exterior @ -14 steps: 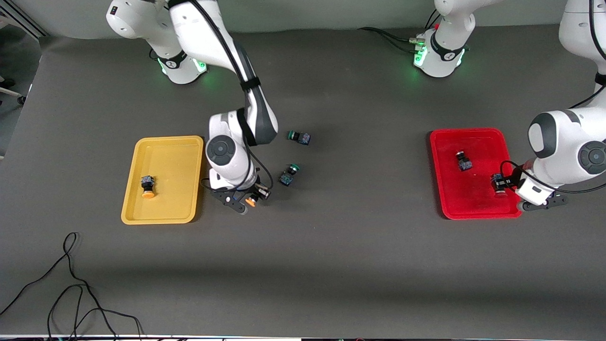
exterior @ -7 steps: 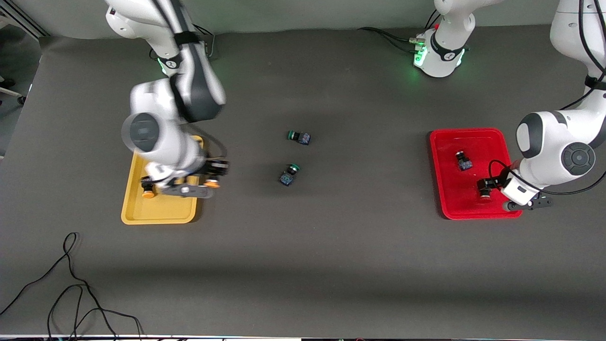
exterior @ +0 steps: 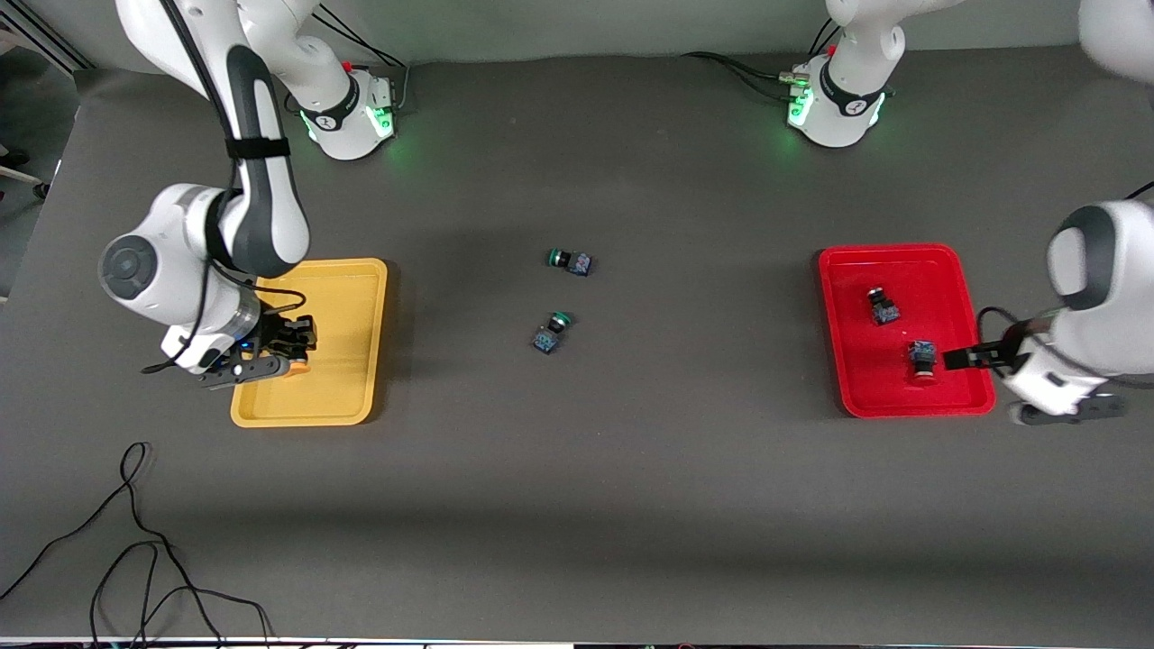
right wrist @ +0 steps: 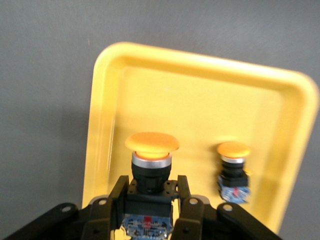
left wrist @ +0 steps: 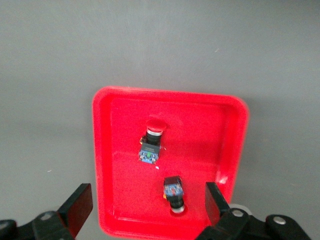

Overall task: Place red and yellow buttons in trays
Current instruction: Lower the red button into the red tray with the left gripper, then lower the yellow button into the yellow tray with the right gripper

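A dark grey mat covers the table point(exterior: 631, 469), with a loose black cable point(exterior: 135, 550) curling at the corner nearest the front camera, toward the right arm's end. The two white arm bases stand along the top edge, each glowing green at its foot.

The yellow tray point(exterior: 356, 297) lies toward the right arm's end. The right gripper point(exterior: 287, 350) hangs over it, pinching the dark body of a yellow-capped button point(right wrist: 151, 150). In the front view that button shows only as an orange patch at the fingers. The right wrist view shows it plainly: a wide orange-yellow cap on a metal collar, the block clamped between the two black fingers point(right wrist: 119, 192). The same wrist view shows a second yellow-capped button point(right wrist: 233, 170) lying on the tray floor just beside the held one; the front view hides it under the arm.

The red tray point(exterior: 947, 261) lies toward the left arm's end. The left gripper point(exterior: 974, 358) is over the tray's outer rim, its fingers spread wide and holding nothing; the left wrist view shows both finger pads point(left wrist: 80, 204) well apart with the tray between them. Two red-capped buttons lie apart in the tray: one point(exterior: 883, 306) farther from the front camera, the other point(exterior: 920, 358) nearer, close to the gripper.

Two green-capped buttons point(exterior: 570, 261) point(exterior: 550, 332) lie on the bare mat between the trays, visible in the front view only.

The small blue labels on the button bodies are too small to read, and no other writing can be made out.
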